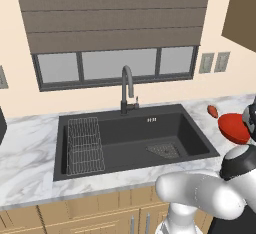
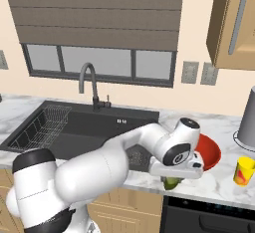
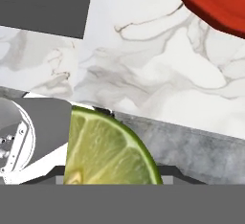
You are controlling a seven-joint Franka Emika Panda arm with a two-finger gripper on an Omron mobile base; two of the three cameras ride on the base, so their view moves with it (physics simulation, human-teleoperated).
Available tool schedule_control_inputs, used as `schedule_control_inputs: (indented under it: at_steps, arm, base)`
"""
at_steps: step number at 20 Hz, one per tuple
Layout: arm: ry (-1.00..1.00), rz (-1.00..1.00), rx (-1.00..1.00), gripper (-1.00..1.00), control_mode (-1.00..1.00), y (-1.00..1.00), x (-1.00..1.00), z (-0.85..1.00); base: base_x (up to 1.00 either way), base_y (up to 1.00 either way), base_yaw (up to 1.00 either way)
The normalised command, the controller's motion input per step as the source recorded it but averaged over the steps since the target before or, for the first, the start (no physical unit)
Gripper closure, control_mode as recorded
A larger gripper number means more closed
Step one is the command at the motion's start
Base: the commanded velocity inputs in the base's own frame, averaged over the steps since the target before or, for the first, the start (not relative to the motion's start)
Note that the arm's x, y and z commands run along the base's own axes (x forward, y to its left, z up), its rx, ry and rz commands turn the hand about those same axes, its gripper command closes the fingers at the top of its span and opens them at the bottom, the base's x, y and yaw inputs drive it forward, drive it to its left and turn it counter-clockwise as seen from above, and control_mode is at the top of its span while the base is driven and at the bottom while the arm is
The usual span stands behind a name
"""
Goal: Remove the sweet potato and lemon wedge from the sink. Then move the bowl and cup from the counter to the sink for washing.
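Observation:
My gripper [image 2: 172, 181] is shut on the lemon wedge [image 3: 110, 151], a yellow-green piece [image 2: 172, 182] held just above the marble counter near its front edge, right of the sink [image 1: 135, 140]. The wedge hides the fingertips in the hand view. Just beyond the hand, the wide red bowl [image 2: 211, 153] sits on the counter, and its rim [image 3: 215, 3] shows at the hand view's top right. The sweet potato [image 1: 212, 110] lies on the counter behind the bowl [image 1: 233, 127]. The yellow cup [image 2: 244, 171] stands to the bowl's right.
The sink holds a wire rack [image 1: 85, 145] on its left and a drain grate [image 1: 164, 150] at its right corner, with a dark faucet [image 1: 127, 90] behind. A tall grey vessel [image 2: 248, 117] stands at the far right. A wall cabinet [image 2: 234, 23] hangs above.

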Motion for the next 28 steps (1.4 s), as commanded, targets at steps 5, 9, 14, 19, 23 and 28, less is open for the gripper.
schedule_control_inputs:
  at_steps: [5, 9, 14, 19, 23, 28]
  arm:
    - [-0.01, 0.01, 0.03, 1.00, -1.00, -0.27, 0.10, -0.02]
    - [0.00, 0.00, 0.03, 1.00, -1.00, -0.27, 0.17, -0.01]
    - [0.00, 0.01, 0.03, 1.00, -1.00, -0.28, 0.14, -0.02]
    - [0.00, 0.01, 0.03, 1.00, -1.00, -0.24, 0.10, -0.04]
    - [0.00, 0.00, 0.04, 1.00, -1.00, -0.19, 0.12, -0.09]
    - [0.00, 0.00, 0.03, 1.00, -1.00, -0.22, 0.15, -0.09]
  base:
    - [0.00, 0.00, 0.00]
    - [0.00, 0.00, 0.00]
    - [0.00, 0.00, 0.00]
    - [0.00, 0.00, 0.00]
    - [0.00, 0.00, 0.00]
    - [0.00, 0.00, 0.00]
